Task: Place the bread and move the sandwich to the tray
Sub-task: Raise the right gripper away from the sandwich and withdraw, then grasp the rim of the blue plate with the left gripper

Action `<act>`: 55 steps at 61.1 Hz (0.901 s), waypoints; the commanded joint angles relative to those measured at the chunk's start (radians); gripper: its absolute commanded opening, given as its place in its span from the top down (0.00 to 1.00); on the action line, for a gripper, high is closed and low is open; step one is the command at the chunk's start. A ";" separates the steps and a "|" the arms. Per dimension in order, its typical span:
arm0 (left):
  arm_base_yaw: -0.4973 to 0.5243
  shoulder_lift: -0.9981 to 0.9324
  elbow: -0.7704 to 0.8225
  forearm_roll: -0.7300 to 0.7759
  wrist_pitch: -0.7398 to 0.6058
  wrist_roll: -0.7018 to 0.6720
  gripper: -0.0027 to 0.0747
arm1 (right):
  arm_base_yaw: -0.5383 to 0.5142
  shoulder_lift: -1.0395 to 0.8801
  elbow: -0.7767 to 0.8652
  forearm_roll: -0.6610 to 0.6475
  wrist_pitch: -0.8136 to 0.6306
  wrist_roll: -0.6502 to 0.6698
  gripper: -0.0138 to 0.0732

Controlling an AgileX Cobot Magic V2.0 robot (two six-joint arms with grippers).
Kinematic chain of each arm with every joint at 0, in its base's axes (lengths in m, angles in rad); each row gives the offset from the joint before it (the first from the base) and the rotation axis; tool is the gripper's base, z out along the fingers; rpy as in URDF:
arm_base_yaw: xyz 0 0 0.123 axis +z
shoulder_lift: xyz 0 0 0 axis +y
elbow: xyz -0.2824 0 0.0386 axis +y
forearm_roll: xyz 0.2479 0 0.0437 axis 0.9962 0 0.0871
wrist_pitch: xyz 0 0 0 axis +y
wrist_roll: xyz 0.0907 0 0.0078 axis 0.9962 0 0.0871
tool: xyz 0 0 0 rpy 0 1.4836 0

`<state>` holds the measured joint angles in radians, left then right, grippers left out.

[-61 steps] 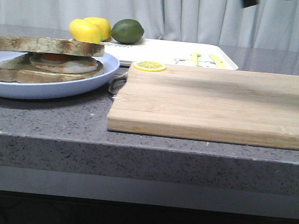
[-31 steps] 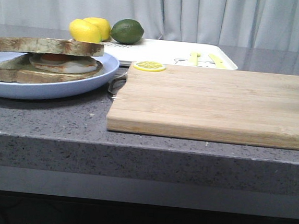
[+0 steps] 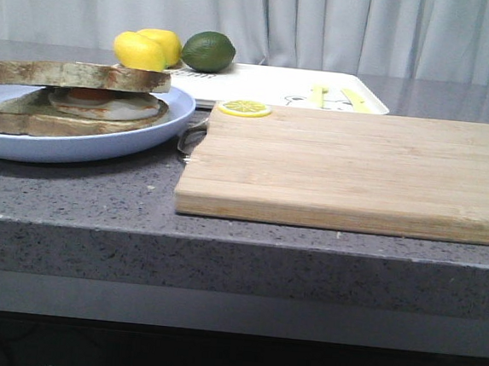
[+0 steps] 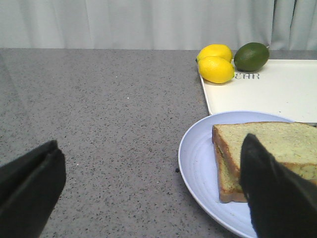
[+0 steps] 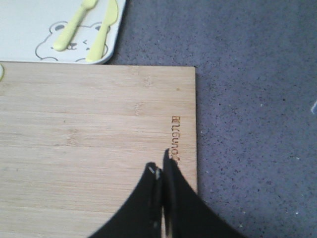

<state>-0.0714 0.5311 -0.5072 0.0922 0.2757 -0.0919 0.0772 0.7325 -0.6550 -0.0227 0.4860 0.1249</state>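
You face: grey speckled counter, thick front edge; pale pleated curtain at 12 o'clock, evenly lit.

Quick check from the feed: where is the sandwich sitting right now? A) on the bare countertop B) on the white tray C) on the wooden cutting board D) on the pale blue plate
D: the front view shows the sandwich resting on the pale blue plate, left of the wooden cutting board; the white tray behind holds no bread.
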 commanded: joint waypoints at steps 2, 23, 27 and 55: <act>-0.008 0.009 -0.036 0.000 -0.080 -0.009 0.07 | -0.004 -0.155 0.124 0.030 -0.206 0.002 0.91; -0.008 0.206 -0.155 -0.048 0.054 -0.009 0.07 | -0.004 -0.385 0.321 0.040 -0.390 0.002 0.91; -0.008 0.305 -0.226 -0.050 0.116 -0.009 0.07 | -0.004 -0.384 0.321 0.040 -0.385 0.002 0.91; -0.008 0.866 -0.581 -0.076 0.331 -0.009 0.07 | -0.004 -0.383 0.321 0.040 -0.379 0.002 0.91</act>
<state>-0.0714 1.3618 -1.0206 0.0255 0.6299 -0.0919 0.0772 0.3416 -0.3082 0.0204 0.1884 0.1270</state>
